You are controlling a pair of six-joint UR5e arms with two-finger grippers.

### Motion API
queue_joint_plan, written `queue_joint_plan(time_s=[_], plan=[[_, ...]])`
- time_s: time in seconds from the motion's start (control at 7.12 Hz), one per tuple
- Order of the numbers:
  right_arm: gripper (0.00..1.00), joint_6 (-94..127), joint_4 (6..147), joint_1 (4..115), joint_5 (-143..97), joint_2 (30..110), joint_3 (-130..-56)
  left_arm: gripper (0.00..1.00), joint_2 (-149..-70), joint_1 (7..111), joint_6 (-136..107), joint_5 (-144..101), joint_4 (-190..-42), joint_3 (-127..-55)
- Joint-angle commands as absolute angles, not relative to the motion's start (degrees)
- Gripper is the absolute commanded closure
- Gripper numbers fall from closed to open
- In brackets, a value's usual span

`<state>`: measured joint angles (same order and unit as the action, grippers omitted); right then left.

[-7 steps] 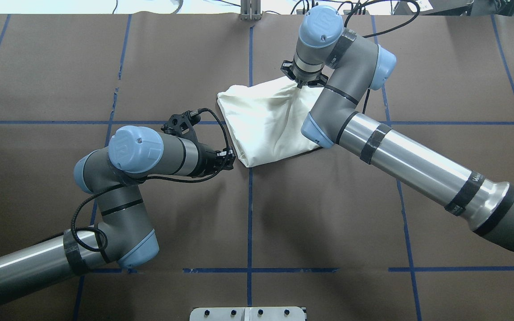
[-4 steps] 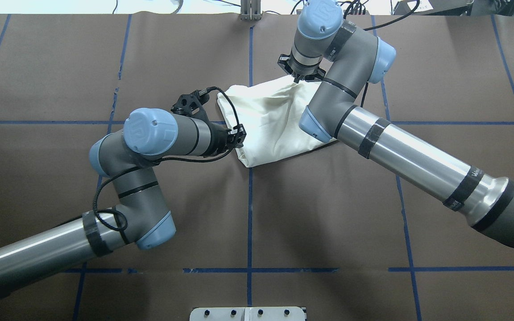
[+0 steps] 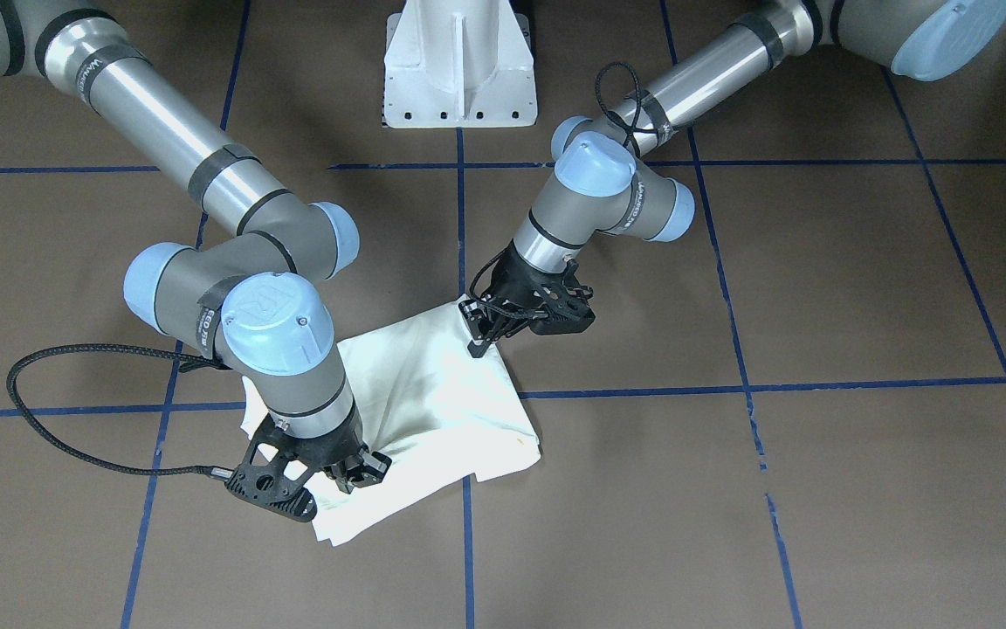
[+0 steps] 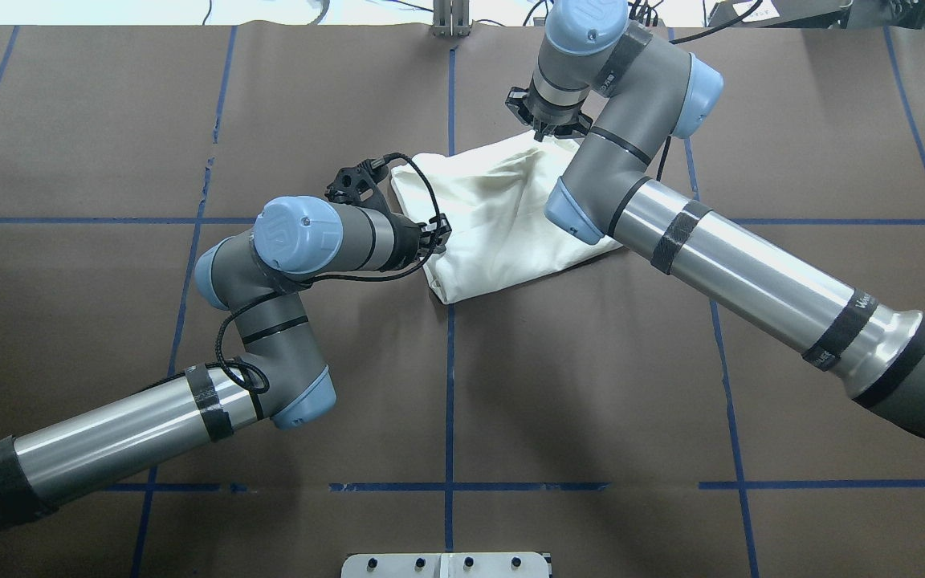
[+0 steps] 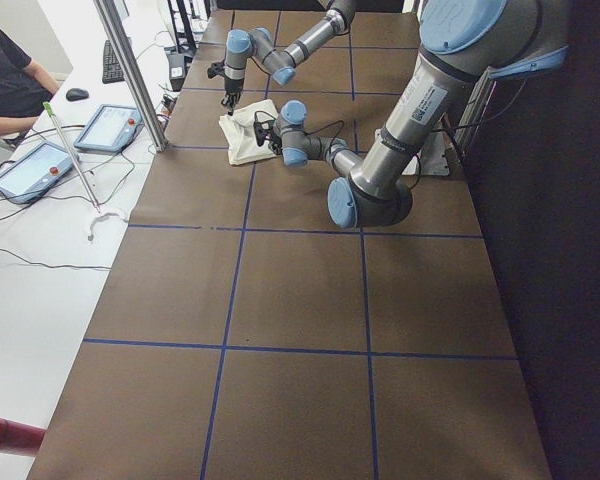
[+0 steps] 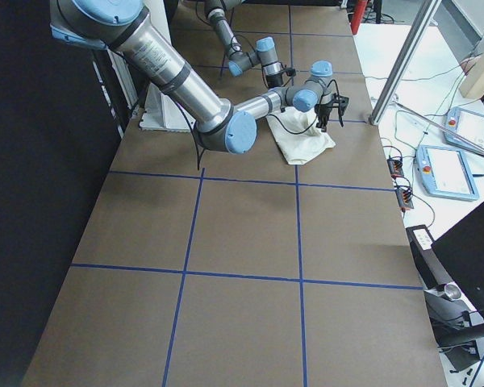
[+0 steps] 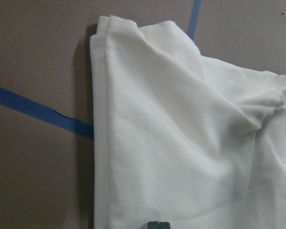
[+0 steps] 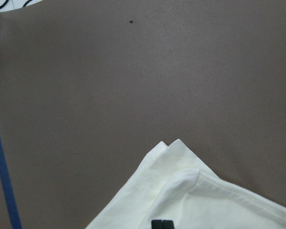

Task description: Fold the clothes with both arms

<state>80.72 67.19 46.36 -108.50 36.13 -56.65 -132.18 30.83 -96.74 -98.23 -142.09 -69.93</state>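
Pinching the T-shirt (image 4: 486,225) are the right jaws; left jaws sit closed over its edge.

- Overhead, the right arm (image 4: 591,193) hides the shirt's (image 4: 486,217) right part.
- Wrist views cut the left gripper (image 7: 158,224) and right gripper (image 8: 162,224) down to pad tips.
- Side views: jaws too small to read.

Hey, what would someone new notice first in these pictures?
A half-folded cream shirt lies in the middle of the brown table, which is gridded with blue tape. Both arms meet at it: the right hand pinches its far corner up into a peak, and the left hand sits at its left edge.
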Motion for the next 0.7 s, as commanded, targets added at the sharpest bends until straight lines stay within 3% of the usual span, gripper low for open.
queue_joint_plan(time_s=[0.0,0.56], plan=[[1.00,80.7,65.4,46.5,-108.5,36.2,-53.7,1.00,-130.3,30.9,-96.2,-98.4,-142.6,-70.2],[1.00,73.0,65.2,53.8,-114.5,38.7,-53.2,1.00,-129.1,31.2,-95.7,-99.0,-142.0,-72.7]])
